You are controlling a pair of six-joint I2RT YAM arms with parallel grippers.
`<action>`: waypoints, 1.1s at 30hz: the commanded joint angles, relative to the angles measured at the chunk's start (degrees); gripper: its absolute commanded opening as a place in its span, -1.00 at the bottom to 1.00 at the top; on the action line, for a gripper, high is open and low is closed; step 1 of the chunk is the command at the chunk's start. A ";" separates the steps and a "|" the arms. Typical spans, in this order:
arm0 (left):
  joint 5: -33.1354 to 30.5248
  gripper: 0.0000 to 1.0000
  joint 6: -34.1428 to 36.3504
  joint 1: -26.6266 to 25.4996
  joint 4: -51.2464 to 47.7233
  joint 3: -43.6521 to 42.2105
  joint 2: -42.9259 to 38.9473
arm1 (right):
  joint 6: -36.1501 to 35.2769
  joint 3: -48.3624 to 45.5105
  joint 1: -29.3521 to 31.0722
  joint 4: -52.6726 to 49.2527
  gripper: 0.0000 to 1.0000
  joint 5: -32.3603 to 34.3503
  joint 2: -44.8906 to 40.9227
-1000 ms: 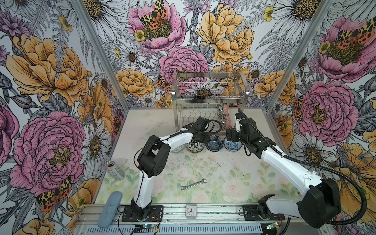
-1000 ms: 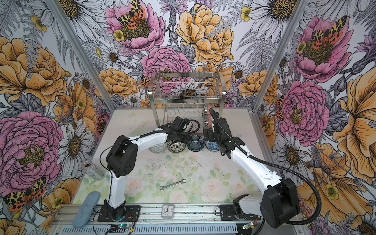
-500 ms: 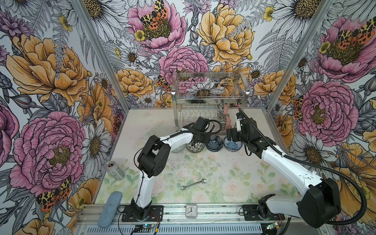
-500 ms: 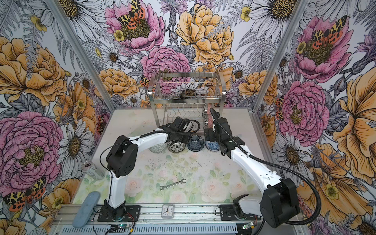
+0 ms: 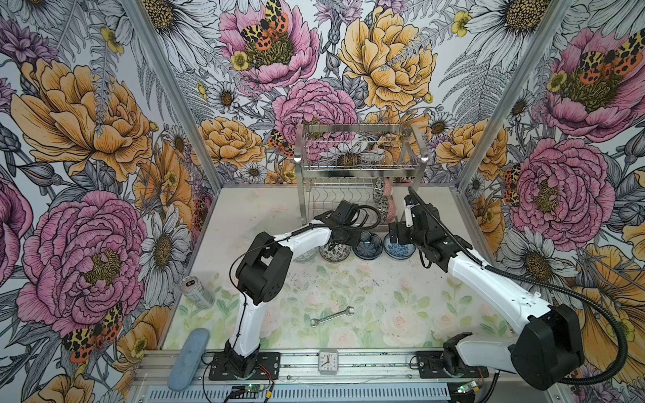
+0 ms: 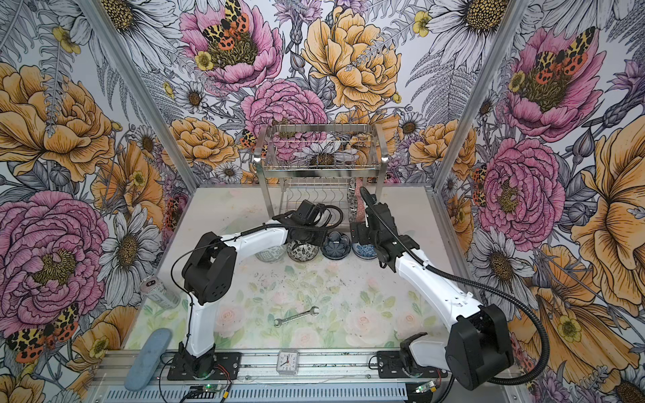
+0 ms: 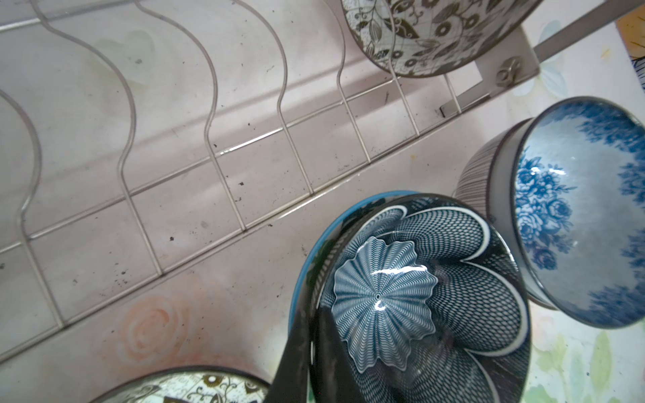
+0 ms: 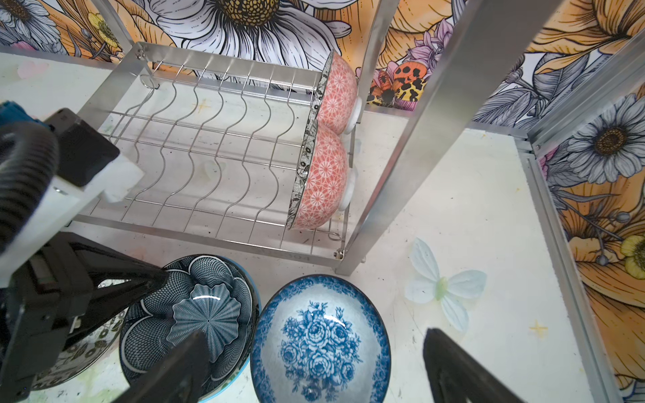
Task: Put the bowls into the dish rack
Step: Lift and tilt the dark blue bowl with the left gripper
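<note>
We see bold floral wallpaper [image 5: 87, 139] on three walls and a pale rose print on the table [image 5: 401, 303]. The dish rack [image 5: 359, 164] stands at the back of the table; two pink bowls [image 8: 324, 174] stand on edge at one end of its lower shelf. Just in front of the rack, the left gripper [image 7: 309, 349] pinches the dark blue petal bowl [image 7: 401, 300] by its rim; the right gripper [image 8: 314, 343] hangs spread wide over the blue-white floral bowl [image 5: 399, 249]. A wrench [image 5: 332, 316] lies well in front of the rack.
</note>
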 commanded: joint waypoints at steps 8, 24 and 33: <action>-1.74 -1.00 0.62 -0.31 -0.09 2.26 -3.40 | 0.55 -0.65 -0.78 0.17 0.96 -0.21 0.65; -4.13 -1.00 1.07 -0.09 0.01 2.81 -6.42 | 0.48 -0.61 -0.95 0.10 0.95 0.02 0.68; -5.34 -1.00 0.60 0.10 1.89 3.90 -10.69 | 0.30 0.58 -0.99 -0.35 0.95 -1.84 -0.87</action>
